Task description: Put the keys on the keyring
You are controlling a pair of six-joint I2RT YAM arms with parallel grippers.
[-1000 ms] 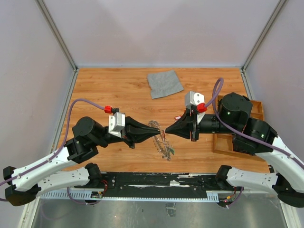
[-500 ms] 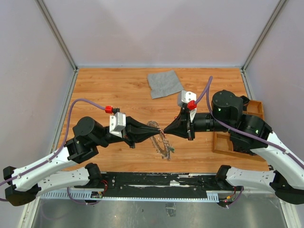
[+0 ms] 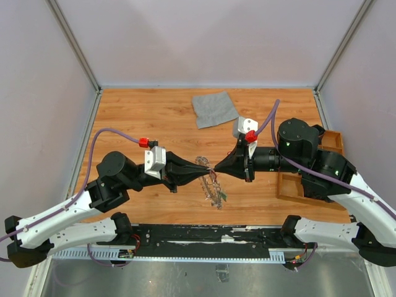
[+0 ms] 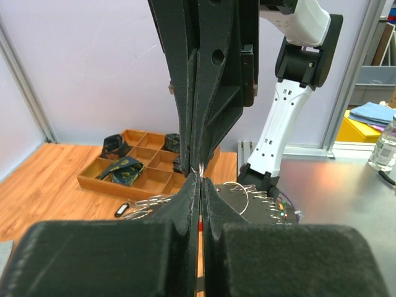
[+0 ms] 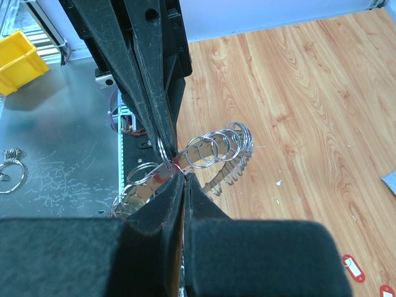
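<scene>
The keyring (image 3: 211,184) hangs above the floor between the two gripper tips, and its small silver rings (image 5: 218,146) fan out to the right. My left gripper (image 3: 206,171) is shut on the keyring's wire (image 4: 247,193). Its fingers (image 5: 148,86) come down from above in the right wrist view. My right gripper (image 3: 217,168) is shut tip to tip against the left one. It pinches a thin key whose red tag (image 5: 176,164) shows just at its tips (image 5: 179,177). A green tag dangles at the front of the keyring.
A grey cloth (image 3: 215,109) lies at the back of the wooden floor. A wooden tray (image 3: 291,185) with black parts (image 4: 127,168) sits under the right arm. Two red-tagged keys (image 5: 350,266) lie on the floor.
The right gripper has moved left, closing onto the left gripper's tip, and has turned a little. The left gripper has edged right with the keyring. Both stay shut.
</scene>
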